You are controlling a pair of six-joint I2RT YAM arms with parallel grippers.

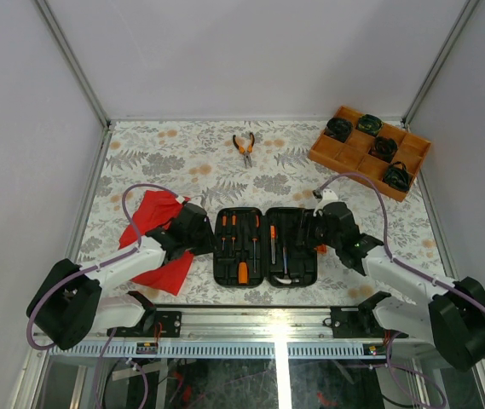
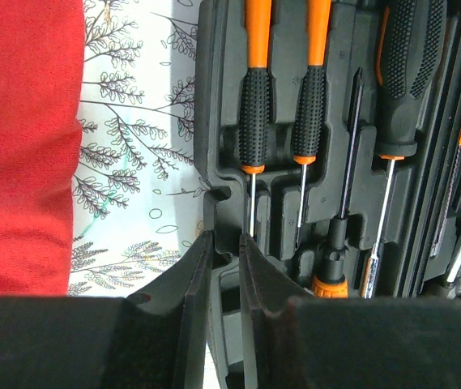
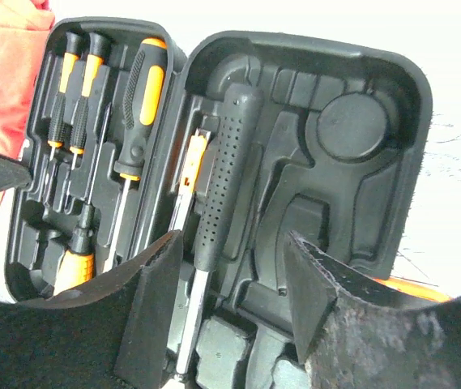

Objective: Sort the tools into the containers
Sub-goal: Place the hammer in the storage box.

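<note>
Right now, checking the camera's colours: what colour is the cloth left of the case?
Plain red; the cloth shows best in the top view.

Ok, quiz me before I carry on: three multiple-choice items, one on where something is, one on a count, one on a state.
1. The pliers lie: A on the table beyond the tool case; B inside the case; C on the floor.
2. Black round items in the orange tray: A two; B four; C six.
3. The right gripper is: A shut on a tool; B open, empty; C out of view.
Answers: A, alone on the far side of the table; B, four compartments filled; B, jaws wide apart, gripping nothing.
</note>
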